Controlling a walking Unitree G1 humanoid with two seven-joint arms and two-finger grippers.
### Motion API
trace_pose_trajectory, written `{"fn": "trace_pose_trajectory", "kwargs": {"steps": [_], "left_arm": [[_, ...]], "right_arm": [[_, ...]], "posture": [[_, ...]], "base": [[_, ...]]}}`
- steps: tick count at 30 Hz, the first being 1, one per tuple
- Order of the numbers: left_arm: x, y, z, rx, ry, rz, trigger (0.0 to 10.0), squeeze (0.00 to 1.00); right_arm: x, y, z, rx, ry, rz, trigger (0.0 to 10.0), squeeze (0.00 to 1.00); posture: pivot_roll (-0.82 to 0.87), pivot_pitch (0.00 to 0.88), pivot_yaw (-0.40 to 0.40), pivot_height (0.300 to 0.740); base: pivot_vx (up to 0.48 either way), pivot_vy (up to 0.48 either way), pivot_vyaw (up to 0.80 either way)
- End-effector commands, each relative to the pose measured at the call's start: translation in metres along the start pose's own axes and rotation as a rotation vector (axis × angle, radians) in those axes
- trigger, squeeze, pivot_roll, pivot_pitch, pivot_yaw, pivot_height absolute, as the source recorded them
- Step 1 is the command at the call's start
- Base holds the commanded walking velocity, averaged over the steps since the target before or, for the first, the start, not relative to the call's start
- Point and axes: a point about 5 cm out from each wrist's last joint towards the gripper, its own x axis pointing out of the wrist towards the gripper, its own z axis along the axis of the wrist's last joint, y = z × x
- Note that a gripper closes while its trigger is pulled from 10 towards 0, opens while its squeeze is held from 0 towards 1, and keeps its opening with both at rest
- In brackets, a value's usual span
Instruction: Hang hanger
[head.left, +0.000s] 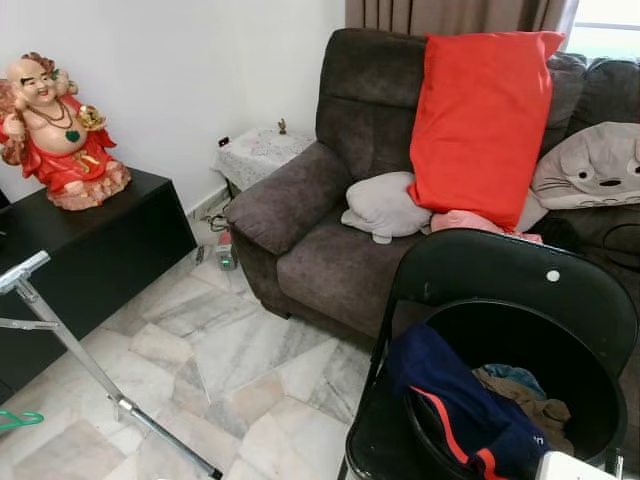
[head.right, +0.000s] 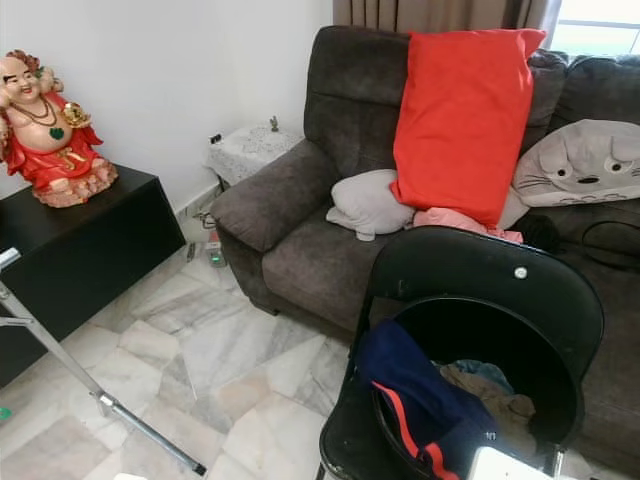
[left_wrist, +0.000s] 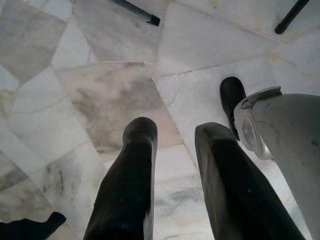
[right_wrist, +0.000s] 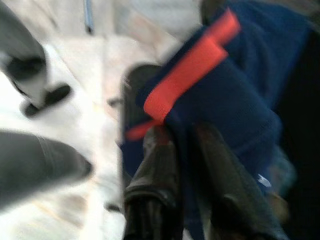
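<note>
Task early, one hanger already hung. Green plastic hanger (head.left: 18, 420) hangs from silver metal rack above marble floor, untouched. Left gripper (left_wrist: 175, 175) hangs over floor, fingers apart, empty. Right gripper (right_wrist: 185, 165) by navy garment with red stripe (right_wrist: 225, 95) in black round basket (head.left: 590, 400) (blurred; whether clamped, cannot tell).

A black chair (head.left: 520, 275) carries a laundry basket (head.left: 590, 400) of clothes (head.left: 455, 400).
</note>
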Motion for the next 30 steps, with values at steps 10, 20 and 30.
{"fn": "trace_pose_trajectory", "kwargs": {"steps": [10,20,30], "left_arm": [[-0.001,0.004,-0.004,0.017,0.014,0.01,10.0,0.0],[-0.001,0.004,-0.004,0.019,0.015,0.009,10.0,0.0],[-0.001,0.003,-0.005,0.005,0.012,0.014,10.0,0.0]], "right_arm": [[-0.002,0.043,0.019,0.051,-0.08,0.265,10.0,1.0],[0.019,-0.008,0.047,-0.055,-0.203,-0.391,10.0,0.0],[0.028,-0.013,0.047,0.527,-0.303,-0.995,10.0,0.0]], "posture": [[-0.12,0.057,0.104,0.74],[-0.13,0.055,0.094,0.74],[-0.11,0.046,0.081,0.74]], "base": [[0.0,0.0,0.0],[0.0,0.0,0.0],[0.0,0.0,0.0]]}}
